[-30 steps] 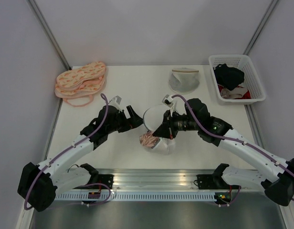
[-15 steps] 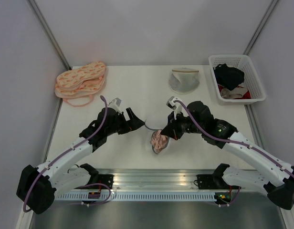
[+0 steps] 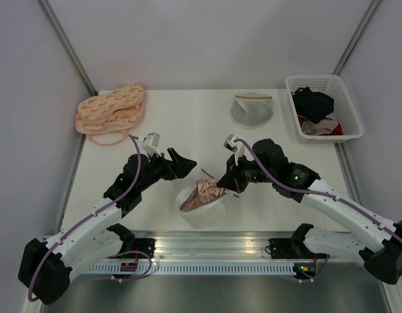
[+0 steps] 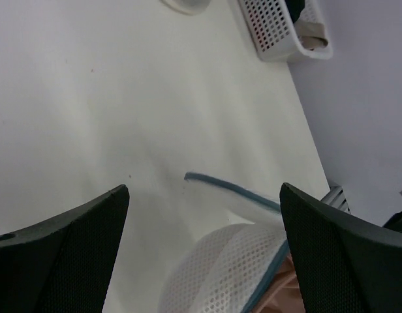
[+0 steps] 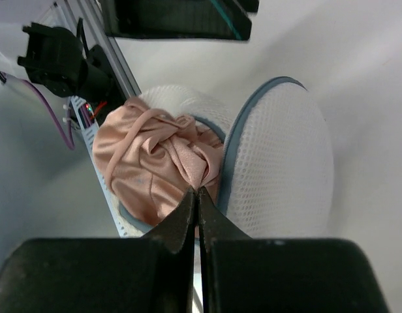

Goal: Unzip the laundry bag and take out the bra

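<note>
The laundry bag (image 3: 204, 215) hangs unzipped above the table's near middle, its white mesh halves spread apart. The pale pink bra (image 3: 205, 193) sits bunched in the opening. My right gripper (image 3: 228, 183) reaches in from the right. In the right wrist view that gripper (image 5: 198, 190) is shut on a fold of the bra (image 5: 145, 166), beside the bag's blue-edged mesh half (image 5: 282, 169). My left gripper (image 3: 186, 165) hovers open just up-left of the bag. In its own view this gripper (image 4: 204, 189) holds nothing, with the bag's mesh (image 4: 230, 267) below it.
A stack of peach patterned bras (image 3: 110, 109) lies at the far left corner. A greyer round mesh bag (image 3: 251, 109) sits at the back, right of centre. A white basket (image 3: 325, 77) of dark clothes stands at the far right. A metal rail runs along the near edge.
The bag has dropped and shifted to the near left, falling open so the bra shows. My right gripper stayed shut on the bra. My left gripper rose slightly, still open.
</note>
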Available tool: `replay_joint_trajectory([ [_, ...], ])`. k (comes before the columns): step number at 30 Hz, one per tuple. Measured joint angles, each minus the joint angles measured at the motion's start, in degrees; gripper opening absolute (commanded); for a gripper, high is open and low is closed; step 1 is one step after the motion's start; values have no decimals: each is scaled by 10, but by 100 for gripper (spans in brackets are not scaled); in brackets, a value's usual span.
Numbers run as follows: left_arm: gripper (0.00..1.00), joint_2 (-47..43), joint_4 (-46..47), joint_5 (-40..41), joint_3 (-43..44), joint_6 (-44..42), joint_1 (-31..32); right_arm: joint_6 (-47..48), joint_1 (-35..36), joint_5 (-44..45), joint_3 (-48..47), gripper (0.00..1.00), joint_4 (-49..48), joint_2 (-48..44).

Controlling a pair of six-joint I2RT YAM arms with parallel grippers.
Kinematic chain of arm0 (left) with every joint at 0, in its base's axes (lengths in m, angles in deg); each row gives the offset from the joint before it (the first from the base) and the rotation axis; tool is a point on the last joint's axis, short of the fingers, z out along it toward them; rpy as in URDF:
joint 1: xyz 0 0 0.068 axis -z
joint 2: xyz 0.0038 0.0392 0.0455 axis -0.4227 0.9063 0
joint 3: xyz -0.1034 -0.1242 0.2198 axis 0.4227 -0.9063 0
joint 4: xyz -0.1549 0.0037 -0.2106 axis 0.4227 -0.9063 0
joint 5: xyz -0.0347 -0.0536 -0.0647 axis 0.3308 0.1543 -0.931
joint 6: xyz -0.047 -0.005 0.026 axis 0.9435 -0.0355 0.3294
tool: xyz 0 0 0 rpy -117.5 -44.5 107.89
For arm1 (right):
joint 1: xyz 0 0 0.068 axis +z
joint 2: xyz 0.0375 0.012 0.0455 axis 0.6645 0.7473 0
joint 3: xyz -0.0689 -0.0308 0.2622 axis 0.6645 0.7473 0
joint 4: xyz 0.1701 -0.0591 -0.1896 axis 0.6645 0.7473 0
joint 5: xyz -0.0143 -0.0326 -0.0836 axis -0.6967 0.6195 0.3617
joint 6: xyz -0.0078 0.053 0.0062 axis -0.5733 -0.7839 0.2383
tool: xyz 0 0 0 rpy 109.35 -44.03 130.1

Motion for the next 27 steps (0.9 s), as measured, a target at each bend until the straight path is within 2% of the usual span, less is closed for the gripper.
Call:
replay_joint_trajectory([
  [6,100,-57,107,21,-68,-31,0,6,1,-11,0,0,28,19],
  [9,100,-73,125,26,-86,-31,0,11,1,-16,0,0,33,18],
  [15,100,17,120,-30,-42,-33,0,21,1,-18,0,1,43,18],
  [22,100,52,205,-60,-75,-61,0,29,1,-28,0,1,53,18],
  [27,100,121,255,-133,-47,-66,0,30,2,-35,0,0,53,19],
])
